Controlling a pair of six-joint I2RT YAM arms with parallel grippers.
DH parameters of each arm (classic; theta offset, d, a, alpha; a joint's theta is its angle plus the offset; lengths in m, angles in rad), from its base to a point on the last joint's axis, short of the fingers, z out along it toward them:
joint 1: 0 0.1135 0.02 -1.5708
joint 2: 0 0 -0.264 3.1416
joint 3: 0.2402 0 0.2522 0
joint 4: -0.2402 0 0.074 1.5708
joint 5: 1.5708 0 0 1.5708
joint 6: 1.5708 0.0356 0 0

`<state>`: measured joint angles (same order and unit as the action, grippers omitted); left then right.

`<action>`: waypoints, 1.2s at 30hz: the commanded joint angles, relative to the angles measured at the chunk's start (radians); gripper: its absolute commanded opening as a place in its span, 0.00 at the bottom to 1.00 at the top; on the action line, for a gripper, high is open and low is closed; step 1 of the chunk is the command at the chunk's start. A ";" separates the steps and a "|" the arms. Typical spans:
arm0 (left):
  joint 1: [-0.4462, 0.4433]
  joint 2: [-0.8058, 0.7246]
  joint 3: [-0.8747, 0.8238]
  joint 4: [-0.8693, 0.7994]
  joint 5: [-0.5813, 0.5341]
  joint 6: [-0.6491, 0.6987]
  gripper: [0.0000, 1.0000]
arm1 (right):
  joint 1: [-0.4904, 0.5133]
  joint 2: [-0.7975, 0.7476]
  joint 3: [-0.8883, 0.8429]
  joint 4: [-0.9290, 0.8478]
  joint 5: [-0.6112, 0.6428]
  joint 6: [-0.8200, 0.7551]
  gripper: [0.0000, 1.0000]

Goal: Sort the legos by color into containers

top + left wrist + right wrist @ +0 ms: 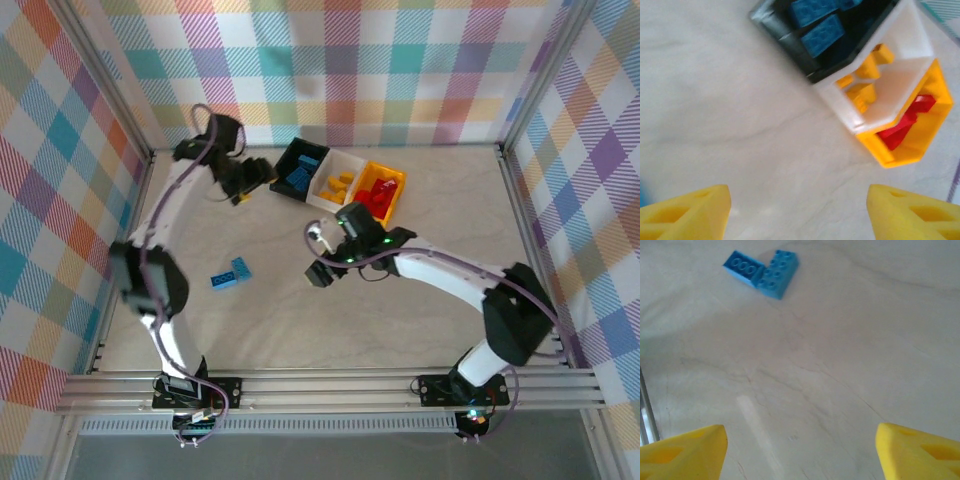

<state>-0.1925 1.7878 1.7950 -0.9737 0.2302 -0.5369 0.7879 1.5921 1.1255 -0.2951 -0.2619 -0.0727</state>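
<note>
The three containers (352, 156) stood joined in a row on the pale table (830, 370), whose smooth surface bore faint grey, marble-like veins. Each was a small, open-topped rectangular bin of glossy plastic. The black bin (790, 44) at one end held studded blue bricks (816, 22), the white bin (842, 107) in the middle held chunky yellow bricks (862, 92), and the yellow-orange bin (890, 152) at the other end held shiny red bricks (905, 122). The left gripper (799, 212) hung just beside the black end of the row, its blocky yellow fingers (687, 212) spread wide with nothing between them. The right gripper (800, 452) hung near the row on its near side, its jaws likewise wide apart and empty, each yellow fingertip (920, 452) wedge-shaped with recessed pockets. Two loose blue legos (762, 272) lay well apart from the row, out on the table's near half. They were flat, rectangular, studded on top, and touched at the ends to form an L.
</note>
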 commanded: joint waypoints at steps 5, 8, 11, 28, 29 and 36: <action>0.125 -0.270 -0.467 -0.064 -0.072 0.087 0.82 | 0.046 0.085 0.161 0.089 -0.065 0.107 0.78; 0.202 -0.324 -0.611 -0.005 -0.023 0.076 0.86 | 0.060 0.096 0.208 0.064 -0.054 0.103 0.78; 0.265 -0.318 -0.687 0.039 0.048 0.072 0.86 | 0.062 0.100 0.230 0.054 -0.023 0.124 0.78; 0.348 -0.231 -0.791 0.160 0.042 -0.048 0.84 | 0.060 0.091 0.239 0.048 -0.107 0.094 0.78; 0.360 -0.221 -0.797 0.171 0.051 -0.046 0.83 | 0.061 0.074 0.212 0.058 -0.092 0.111 0.78; 0.424 -0.133 -0.781 0.197 0.099 0.027 0.82 | 0.104 -0.079 0.046 0.115 0.064 0.220 0.78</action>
<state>0.2050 1.6367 1.0111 -0.7956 0.2909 -0.5438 0.8623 1.5852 1.1900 -0.2195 -0.2588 0.0948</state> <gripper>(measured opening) 0.823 0.779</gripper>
